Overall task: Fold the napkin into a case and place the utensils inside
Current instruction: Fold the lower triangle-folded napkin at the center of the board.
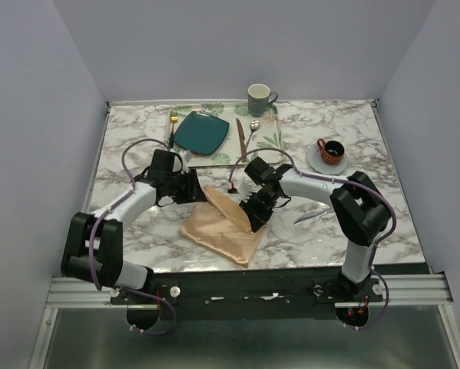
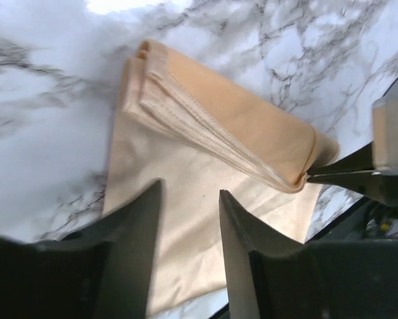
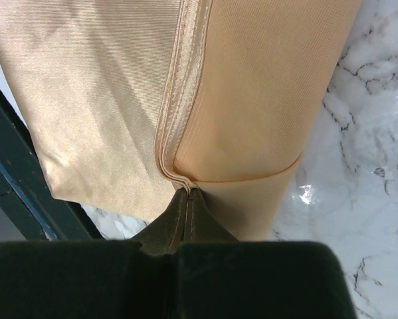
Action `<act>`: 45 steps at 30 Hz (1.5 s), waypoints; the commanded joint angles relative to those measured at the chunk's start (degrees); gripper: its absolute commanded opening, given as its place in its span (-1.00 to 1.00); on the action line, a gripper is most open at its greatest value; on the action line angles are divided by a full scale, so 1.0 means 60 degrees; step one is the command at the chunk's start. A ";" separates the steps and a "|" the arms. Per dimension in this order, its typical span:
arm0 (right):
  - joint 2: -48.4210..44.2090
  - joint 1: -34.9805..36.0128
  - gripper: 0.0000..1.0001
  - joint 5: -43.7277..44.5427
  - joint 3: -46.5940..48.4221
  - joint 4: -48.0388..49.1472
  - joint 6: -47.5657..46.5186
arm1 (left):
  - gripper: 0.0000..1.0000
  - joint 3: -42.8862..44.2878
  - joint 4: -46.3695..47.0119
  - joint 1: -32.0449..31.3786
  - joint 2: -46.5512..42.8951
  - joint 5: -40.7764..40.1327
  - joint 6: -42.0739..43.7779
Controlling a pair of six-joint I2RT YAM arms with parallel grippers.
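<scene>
The peach-tan napkin point(image 1: 222, 227) lies partly folded near the table's front edge, with one flap lifted into a ridge. My right gripper point(image 1: 258, 217) is shut on the napkin's stacked hem edges point(image 3: 189, 191) at the right end of the fold. The cloth point(image 3: 252, 100) fills much of the right wrist view. My left gripper point(image 1: 197, 188) is open at the fold's far-left end. Its fingers hover over the flat layer point(image 2: 189, 189), with the folded flap point(image 2: 218, 133) beyond them. The silver-grey knife point(image 1: 310, 216) lies right of my right gripper. The spoon point(image 1: 252, 131) lies on the tray.
A leaf-patterned tray point(image 1: 272, 138) at the back holds a teal plate point(image 1: 201, 131), a brown-handled knife point(image 1: 239, 134) and a dark-handled gold fork point(image 1: 172, 123). A green mug point(image 1: 259, 98) stands behind it. A small cup on a saucer point(image 1: 331, 151) sits at right.
</scene>
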 commanded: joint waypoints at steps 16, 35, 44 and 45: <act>-0.0175 0.0028 -0.99 0.1116 0.0204 -0.0318 -0.1465 | 0.40 0.1539 0.0517 0.1507 0.1258 0.0523 -0.0141; -0.0322 0.0042 -0.99 0.1072 0.0160 -0.0244 -0.1553 | 0.09 0.2082 0.0284 0.1199 0.2460 0.0596 -0.0683; -0.0672 0.0042 -0.99 0.0955 0.0452 -0.0537 -0.1480 | -0.57 0.1950 0.0021 0.1067 0.2110 0.0728 -0.0581; -0.0746 0.0042 -0.99 0.0897 0.0467 -0.0654 -0.1466 | -0.62 0.1877 -0.0038 0.1082 0.1978 0.0714 -0.0566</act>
